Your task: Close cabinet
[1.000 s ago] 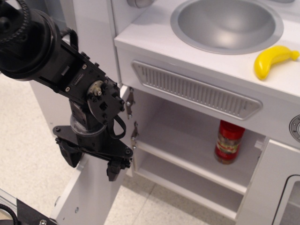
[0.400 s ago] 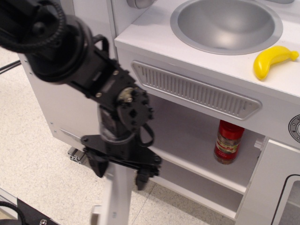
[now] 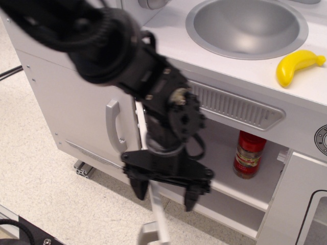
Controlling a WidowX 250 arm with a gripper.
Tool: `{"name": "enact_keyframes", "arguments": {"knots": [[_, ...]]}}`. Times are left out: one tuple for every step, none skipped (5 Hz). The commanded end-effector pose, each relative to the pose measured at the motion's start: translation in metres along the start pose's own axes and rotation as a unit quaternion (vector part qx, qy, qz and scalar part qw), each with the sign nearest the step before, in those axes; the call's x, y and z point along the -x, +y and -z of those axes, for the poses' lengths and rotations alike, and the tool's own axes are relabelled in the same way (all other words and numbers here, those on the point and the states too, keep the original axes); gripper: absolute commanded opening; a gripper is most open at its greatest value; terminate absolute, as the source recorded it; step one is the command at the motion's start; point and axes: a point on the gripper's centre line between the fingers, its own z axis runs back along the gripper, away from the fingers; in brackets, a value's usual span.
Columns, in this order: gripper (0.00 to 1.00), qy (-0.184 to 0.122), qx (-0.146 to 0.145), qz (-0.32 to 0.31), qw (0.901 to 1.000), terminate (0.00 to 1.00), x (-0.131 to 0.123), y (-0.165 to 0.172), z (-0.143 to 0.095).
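Observation:
The white cabinet (image 3: 232, 191) under the sink stands open, and its two inner shelves show. Its flat white door (image 3: 159, 217) is seen almost edge-on, swung about halfway, with the grey bar handle (image 3: 145, 233) on its left face at the bottom of the view. My black gripper (image 3: 164, 194) points down over the door's top edge, one finger (image 3: 139, 189) on each side of it. The jaws are open and hold nothing. The arm hides the hinges and the left part of the cupboard's inside.
A red spice bottle (image 3: 249, 153) stands on the upper shelf at the right. A yellow banana (image 3: 297, 65) lies on the counter beside the metal sink (image 3: 248, 25). A taller light-grey door with curved handle (image 3: 113, 125) is at the left. A white windowed panel (image 3: 301, 204) is at the right.
My arm has swept to the right. The cabinet door has swung with it, from wide open at the left to about half shut. The jaws stay open.

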Motion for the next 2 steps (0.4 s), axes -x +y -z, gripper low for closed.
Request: {"name": "enact_keyframes", "arguments": {"knots": [[1.0,-0.012,0.026,-0.013,0.9995,0.0,-0.016,-0.05,0.001],[1.0,-0.021,0.042,-0.013,0.9988,0.0,-0.02,-0.064,-0.009]]}}
